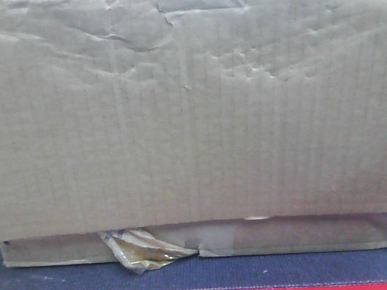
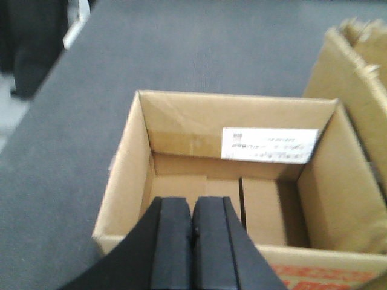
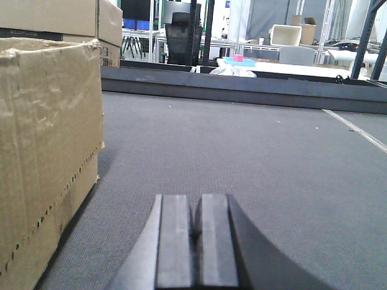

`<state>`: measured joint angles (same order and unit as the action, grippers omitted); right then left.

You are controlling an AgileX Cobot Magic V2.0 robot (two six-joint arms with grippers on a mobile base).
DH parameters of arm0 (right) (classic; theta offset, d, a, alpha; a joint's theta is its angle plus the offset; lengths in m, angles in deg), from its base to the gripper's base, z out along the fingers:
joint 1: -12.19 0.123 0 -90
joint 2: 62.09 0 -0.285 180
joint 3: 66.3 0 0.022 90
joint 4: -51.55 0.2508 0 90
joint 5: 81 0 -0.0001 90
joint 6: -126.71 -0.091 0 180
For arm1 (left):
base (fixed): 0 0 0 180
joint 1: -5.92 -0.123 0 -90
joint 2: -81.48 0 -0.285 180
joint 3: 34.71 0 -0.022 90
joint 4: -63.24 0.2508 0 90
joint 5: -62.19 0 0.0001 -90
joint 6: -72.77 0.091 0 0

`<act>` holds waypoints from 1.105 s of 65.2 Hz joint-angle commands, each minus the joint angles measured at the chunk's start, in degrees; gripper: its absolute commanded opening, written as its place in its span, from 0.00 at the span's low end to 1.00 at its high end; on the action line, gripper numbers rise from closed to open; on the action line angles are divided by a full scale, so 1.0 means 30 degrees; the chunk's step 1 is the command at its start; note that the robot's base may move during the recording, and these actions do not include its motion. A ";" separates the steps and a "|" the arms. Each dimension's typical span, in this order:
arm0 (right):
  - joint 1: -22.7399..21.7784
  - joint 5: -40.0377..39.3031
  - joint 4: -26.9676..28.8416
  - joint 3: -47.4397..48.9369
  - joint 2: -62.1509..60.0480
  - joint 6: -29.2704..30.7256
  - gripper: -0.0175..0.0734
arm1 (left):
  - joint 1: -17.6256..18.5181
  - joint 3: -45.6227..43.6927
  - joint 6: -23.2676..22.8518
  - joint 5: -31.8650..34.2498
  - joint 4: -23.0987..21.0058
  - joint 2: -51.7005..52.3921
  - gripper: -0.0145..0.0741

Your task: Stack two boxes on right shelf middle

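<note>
Front view: tall box [image 1: 192,113] fills the frame and appears to rest on the shallow box [image 1: 298,235]. A tape curl [image 1: 143,252] hangs off the shallow one's front. Both sit on a dark blue cloth surface, with a red edge below. The shelf is in no view.

Left wrist view: left fingers [image 2: 172,241] pressed together, empty, above the near rim of an open-topped box [image 2: 127,175] with a white label [image 2: 269,145] on the inner far wall. Cannot tell which of the two boxes it is.

Right wrist view: right fingers [image 3: 175,241] pressed together, empty, low over the carpet. A cardboard side [image 3: 42,151] stands to their left, apart.

Judgement: pre-grasp, no transfer to the shelf begun. The next move calls for spreading the fingers, pinching a box wall and lifting level.
</note>
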<state>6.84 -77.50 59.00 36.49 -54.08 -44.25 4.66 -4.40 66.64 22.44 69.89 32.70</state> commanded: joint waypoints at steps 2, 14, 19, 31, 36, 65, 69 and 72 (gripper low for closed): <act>-0.0095 -0.0342 -0.0101 0.0000 -0.0072 -0.0005 0.01 | 0.0081 -0.0838 -0.0032 0.0297 -0.0162 -0.2229 0.04; -0.0095 -0.0342 -0.0101 0.0000 -0.0072 -0.0005 0.01 | 0.0081 -0.3276 0.0011 -0.1258 -0.0291 -0.6010 0.04; -0.0095 -0.0342 -0.0101 0.0000 -0.0072 -0.0005 0.01 | 0.0033 -0.5154 0.0734 -0.2918 -0.0334 -0.7623 0.05; -0.0095 -0.0342 -0.0101 0.0000 -0.0072 -0.0005 0.01 | -0.2057 -0.8815 0.5314 -0.6391 -0.3628 -1.0665 0.06; -0.0095 -0.0342 -0.0101 0.0000 -0.0072 -0.0005 0.01 | -0.3479 -0.9670 0.6708 -0.7226 -0.5385 -1.1513 0.06; -0.0095 -0.0342 -0.0101 0.0000 -0.0072 -0.0005 0.01 | -0.6653 -1.0100 0.8059 -0.7186 -0.6229 -1.2156 0.46; -0.0095 -0.0342 -0.0101 0.0000 -0.0072 -0.0005 0.01 | -0.6653 -1.0100 0.8088 -0.6844 -0.5877 -1.2315 0.55; -0.0095 -0.0342 -0.0101 0.0000 -0.0072 -0.0005 0.01 | -0.6653 -1.0100 0.8572 -0.6677 -0.5791 -1.2665 0.63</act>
<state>6.84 -77.50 59.00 36.49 -54.08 -44.25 -15.13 -33.88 90.35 0.69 52.18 -4.09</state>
